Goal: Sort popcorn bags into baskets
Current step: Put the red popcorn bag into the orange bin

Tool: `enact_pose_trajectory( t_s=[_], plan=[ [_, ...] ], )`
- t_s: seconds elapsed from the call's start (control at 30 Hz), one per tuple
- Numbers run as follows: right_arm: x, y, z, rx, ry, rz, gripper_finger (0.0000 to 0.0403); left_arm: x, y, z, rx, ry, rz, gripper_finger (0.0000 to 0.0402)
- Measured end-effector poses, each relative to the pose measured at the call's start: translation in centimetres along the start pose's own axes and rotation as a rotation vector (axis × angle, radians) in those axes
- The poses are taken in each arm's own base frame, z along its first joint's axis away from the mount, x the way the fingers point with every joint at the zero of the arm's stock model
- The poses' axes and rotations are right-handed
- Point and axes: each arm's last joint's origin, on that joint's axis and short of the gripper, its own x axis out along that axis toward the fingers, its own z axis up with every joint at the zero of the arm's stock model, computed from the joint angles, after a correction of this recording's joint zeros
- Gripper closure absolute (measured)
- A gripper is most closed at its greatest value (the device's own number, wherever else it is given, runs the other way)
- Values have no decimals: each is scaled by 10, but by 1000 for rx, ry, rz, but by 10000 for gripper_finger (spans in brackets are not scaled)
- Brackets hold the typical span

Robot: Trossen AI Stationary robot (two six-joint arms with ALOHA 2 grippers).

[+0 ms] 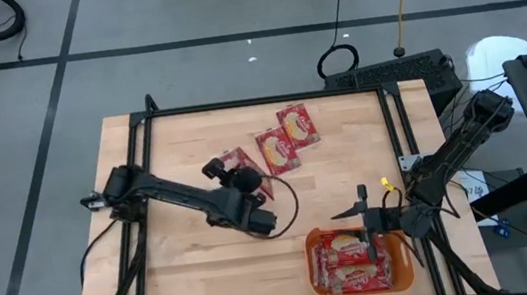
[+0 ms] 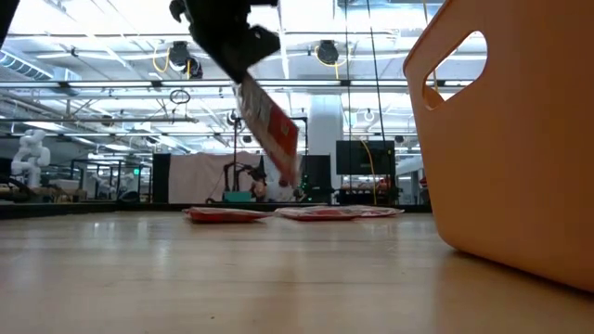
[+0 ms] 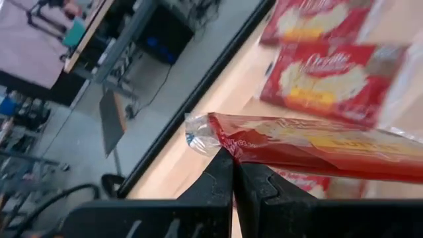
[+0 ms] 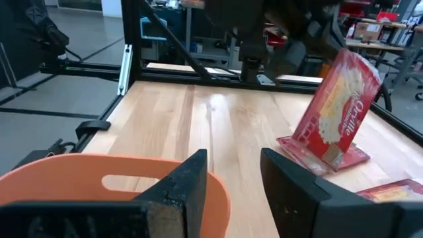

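left pincer (image 3: 234, 173) clamped on popcorn bag (image 3: 317, 147) above table; right pincer (image 4: 234, 182) open over basket (image 4: 79, 173)

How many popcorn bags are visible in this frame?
6 popcorn bags: one pinched in the left end effector above the table, one lying beneath it, two flat nearby, two showing in the orange basket; more may be hidden underneath.

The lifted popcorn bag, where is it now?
The popcorn bag hangs from the shut left gripper above mid-table, beside two bags lying flat.
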Motion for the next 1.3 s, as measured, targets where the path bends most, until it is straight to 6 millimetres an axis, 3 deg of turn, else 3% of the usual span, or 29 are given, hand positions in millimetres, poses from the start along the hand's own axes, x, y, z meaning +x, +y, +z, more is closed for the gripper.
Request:
enact_pose_trajectory(
  t_s=[0.3,0.8,1.03,1.3],
  plan=[
    [4,0,-5,-145,19,-10,264,-39,8,10,-60,-227,-104,401],
    [5,1,0,-1041,-9,-15,186,-98,0,36,-31,-525,-325,401],
    [6,-4,8,-1379,17,-157,139,-123,-5,47,-78,-647,-485,401],
    [3,-2,25,-1663,-104,-231,151,-139,-5,46,-192,-683,-570,401]
  ],
)
